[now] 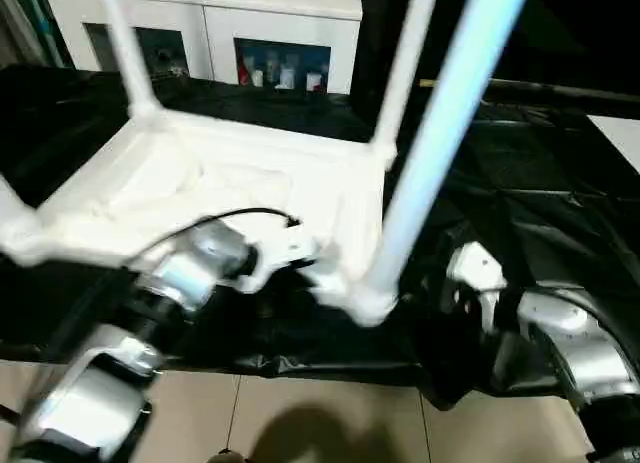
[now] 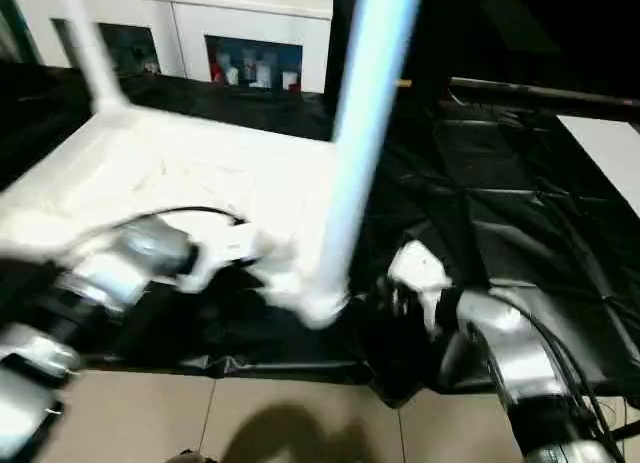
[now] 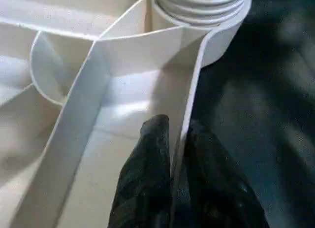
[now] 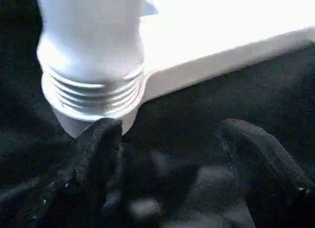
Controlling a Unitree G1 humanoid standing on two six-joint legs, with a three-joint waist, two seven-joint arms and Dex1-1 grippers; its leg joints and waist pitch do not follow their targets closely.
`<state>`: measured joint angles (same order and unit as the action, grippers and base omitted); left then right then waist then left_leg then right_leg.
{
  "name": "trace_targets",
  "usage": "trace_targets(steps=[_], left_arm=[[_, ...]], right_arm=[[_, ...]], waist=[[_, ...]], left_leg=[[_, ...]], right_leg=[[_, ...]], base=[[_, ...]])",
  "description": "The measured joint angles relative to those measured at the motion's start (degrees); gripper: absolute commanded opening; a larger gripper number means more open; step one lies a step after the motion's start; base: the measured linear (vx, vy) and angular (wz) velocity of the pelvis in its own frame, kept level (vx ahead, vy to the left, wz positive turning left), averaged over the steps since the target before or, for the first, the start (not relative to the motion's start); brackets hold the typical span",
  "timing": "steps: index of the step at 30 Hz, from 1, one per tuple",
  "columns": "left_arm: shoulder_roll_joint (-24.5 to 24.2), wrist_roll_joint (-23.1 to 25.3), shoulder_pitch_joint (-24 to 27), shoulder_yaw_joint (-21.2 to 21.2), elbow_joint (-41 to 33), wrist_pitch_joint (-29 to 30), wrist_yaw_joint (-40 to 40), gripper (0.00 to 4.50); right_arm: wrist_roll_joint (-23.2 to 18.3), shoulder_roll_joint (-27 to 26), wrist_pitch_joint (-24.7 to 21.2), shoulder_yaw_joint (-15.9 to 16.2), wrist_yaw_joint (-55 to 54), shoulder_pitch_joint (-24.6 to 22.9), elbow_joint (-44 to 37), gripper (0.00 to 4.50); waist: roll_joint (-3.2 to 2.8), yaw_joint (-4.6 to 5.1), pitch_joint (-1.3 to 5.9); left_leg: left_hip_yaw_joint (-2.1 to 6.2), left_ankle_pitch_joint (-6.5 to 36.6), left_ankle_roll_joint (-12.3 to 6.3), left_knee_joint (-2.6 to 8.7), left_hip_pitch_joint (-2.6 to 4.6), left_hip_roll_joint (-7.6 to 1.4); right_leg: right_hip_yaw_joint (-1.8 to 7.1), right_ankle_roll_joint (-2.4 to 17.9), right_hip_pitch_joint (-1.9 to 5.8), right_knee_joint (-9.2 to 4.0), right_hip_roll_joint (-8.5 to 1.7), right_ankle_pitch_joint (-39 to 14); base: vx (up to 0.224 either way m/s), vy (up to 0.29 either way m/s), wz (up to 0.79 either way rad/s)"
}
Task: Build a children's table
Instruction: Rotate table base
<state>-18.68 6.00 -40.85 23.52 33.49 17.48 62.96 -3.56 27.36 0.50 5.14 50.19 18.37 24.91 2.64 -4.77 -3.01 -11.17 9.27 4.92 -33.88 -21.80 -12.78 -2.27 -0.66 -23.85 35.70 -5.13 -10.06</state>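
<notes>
The children's table (image 1: 200, 193) lies upside down on the black cloth, its ribbed underside up and white legs standing from the corner sockets. The near leg (image 1: 440, 133) rises from the front corner socket (image 3: 202, 11), its threaded base (image 4: 93, 90) seated there. My left gripper (image 3: 178, 127) is shut on the thin rim wall of the table top just beside that socket, one black finger (image 3: 152, 139) inside the rim and one outside. My right gripper (image 4: 172, 154) is open, low over the cloth right next to the same corner, with nothing between its fingers.
The black-draped work table (image 1: 540, 183) ends at a front edge just below my forearms, with tiled floor (image 1: 330, 413) beneath. A white cabinet with glass doors (image 1: 270, 33) stands behind. A pale surface (image 1: 620, 133) shows at the far right.
</notes>
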Motion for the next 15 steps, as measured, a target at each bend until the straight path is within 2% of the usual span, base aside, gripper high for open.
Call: trace_targets(steps=[4,7,15], left_arm=[[2.4,0.4,1.8,-1.2,-2.2,2.1,-5.9,0.24],[2.6,0.4,2.6,-1.2,-3.1,0.2,-6.3,0.06],[2.1,0.6,3.1,-0.9,-3.1,-2.7,-6.3,0.06]], right_arm=[[1.0,-1.7,-0.1,-0.1,-2.6,0.8,0.6,3.63],[1.0,-2.0,0.1,0.5,-2.6,0.8,0.7,3.63],[1.0,-2.6,0.2,1.7,-2.0,0.9,0.7,3.63]], waist=[[0.07,0.45,0.0],[0.09,0.31,0.0],[0.09,0.02,-0.01]], left_leg=[[0.12,0.0,0.01,0.01,-0.01,0.0],[0.15,0.0,0.01,0.05,-0.03,-0.01],[0.14,0.0,0.01,0.06,-0.02,-0.01]], right_leg=[[-0.18,-0.2,-0.04,0.0,0.0,-0.1],[-0.22,-0.2,-0.08,0.0,0.0,-0.1],[-0.21,-0.2,-0.16,-0.02,-0.01,-0.1]], base=[[0.0,0.0,0.0],[0.0,0.0,0.0],[0.0,0.0,0.0]])
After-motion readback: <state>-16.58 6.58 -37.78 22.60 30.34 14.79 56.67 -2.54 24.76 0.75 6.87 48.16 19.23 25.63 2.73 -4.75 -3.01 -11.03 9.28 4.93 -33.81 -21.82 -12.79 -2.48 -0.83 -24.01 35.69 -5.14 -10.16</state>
